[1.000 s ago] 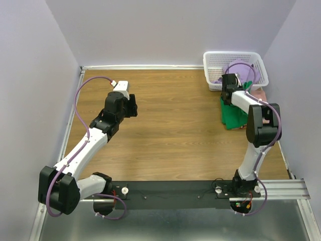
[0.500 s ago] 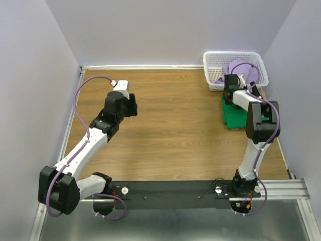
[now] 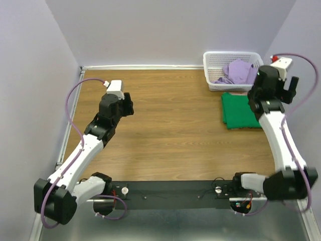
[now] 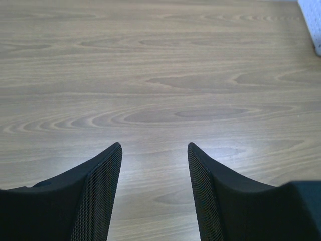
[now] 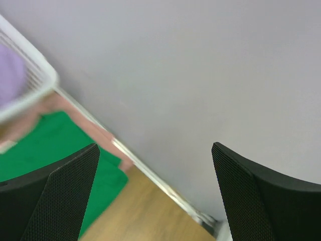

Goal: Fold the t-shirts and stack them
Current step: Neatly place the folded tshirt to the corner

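The wooden table (image 3: 170, 125) was mostly bare, with all the cloth at its far right corner. The right arm (image 3: 276, 130) stood raised beside the wall and the left arm (image 3: 95, 135) hung over open wood. The white basket (image 3: 215, 63) held the purple shirt (image 3: 241, 70), crumpled. Just in front of it the green shirt (image 3: 239, 111) lay folded flat, and the right wrist view showed an edge of the pink shirt (image 5: 103, 134) poking out from under it.

The green shirt looked placed on the stack, so the purple one seemed next. That would call for reaching into the basket and dragging the shirt onto open table to spread it.

The right gripper (image 5: 154, 150) was wide apart and empty, facing the wall. The left gripper (image 4: 154, 146) was partly apart, holding nothing.

A second earlier the right gripper had been down at the green shirt's far edge. It had since let go, and the arm had lifted away to the right. The left arm had shifted only slightly.
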### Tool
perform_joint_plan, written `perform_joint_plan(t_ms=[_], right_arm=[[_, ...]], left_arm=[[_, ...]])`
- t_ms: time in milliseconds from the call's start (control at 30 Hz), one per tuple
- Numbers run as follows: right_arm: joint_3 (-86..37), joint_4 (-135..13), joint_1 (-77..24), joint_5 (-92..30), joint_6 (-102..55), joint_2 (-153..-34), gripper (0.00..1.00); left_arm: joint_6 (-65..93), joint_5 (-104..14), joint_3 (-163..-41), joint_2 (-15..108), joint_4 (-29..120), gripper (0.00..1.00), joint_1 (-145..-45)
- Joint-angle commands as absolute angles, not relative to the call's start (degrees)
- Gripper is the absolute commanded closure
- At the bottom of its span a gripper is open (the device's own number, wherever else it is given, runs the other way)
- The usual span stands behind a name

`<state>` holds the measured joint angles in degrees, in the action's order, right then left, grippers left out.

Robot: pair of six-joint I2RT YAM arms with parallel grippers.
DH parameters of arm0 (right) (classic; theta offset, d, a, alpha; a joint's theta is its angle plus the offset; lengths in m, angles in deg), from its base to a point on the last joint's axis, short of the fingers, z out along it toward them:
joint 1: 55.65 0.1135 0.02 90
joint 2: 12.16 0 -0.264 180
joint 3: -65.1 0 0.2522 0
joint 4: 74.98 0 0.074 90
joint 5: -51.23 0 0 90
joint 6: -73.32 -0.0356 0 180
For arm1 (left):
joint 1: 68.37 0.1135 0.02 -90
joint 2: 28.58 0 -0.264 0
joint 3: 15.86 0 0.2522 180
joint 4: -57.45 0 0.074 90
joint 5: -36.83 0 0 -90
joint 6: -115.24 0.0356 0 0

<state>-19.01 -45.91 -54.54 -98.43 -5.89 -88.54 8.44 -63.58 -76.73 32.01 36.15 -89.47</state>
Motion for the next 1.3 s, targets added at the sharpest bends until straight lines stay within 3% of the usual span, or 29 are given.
perform_joint_plan(t_ms=[0, 200, 367, 467, 500, 600, 867, 900, 1267], right_arm=[[-14.8, -44.4, -54.8, -90.9, -13.3, -75.2, 0.0], [-8.5, -42.2, -54.7, -77.4, -19.7, -52.6, 0.0], [-4.0, -40.9, -54.7, -73.3, -21.5, -39.3, 0.0], [-1.1, -40.7, -54.7, -70.2, -21.1, -31.8, 0.0], [-0.2, -40.7, -54.6, -68.2, -19.9, -30.5, 0.0], [1.8, -39.8, -54.2, -68.4, -21.2, -28.6, 0.0], [6.9, -40.7, -53.9, -65.2, -24.3, -28.0, 0.0], [7.6, -40.9, -54.0, -65.0, -24.2, -27.9, 0.0], [9.5, -43.2, -53.7, -63.1, -22.8, -27.8, 0.0]], left_arm=[[8.3, -69.9, -76.4, 27.5, 37.8, 0.36, -89.2], [5.4, -80.9, -81.7, 16.3, 29.8, 0.35, -89.2], [2.5, -90.1, -83.1, 3.9, 24.5, 0.34, -89.3], [1.2, -95.8, -80.9, -3.8, 24.7, 0.31, -89.3], [1.2, -98.0, -79.1, -5.5, 25.0, 0.22, -89.3], [0.9, -99.8, -76.6, -12.0, 26.0, 0.15, -89.2], [2.6, -98.8, -67.6, -23.5, 31.1, 0.14, -89.4], [2.3, -99.0, -66.9, -23.9, 31.4, 0.01, -89.3], [1.3, -98.8, -63.4, -22.5, 32.5, 0.01, -89.3]])
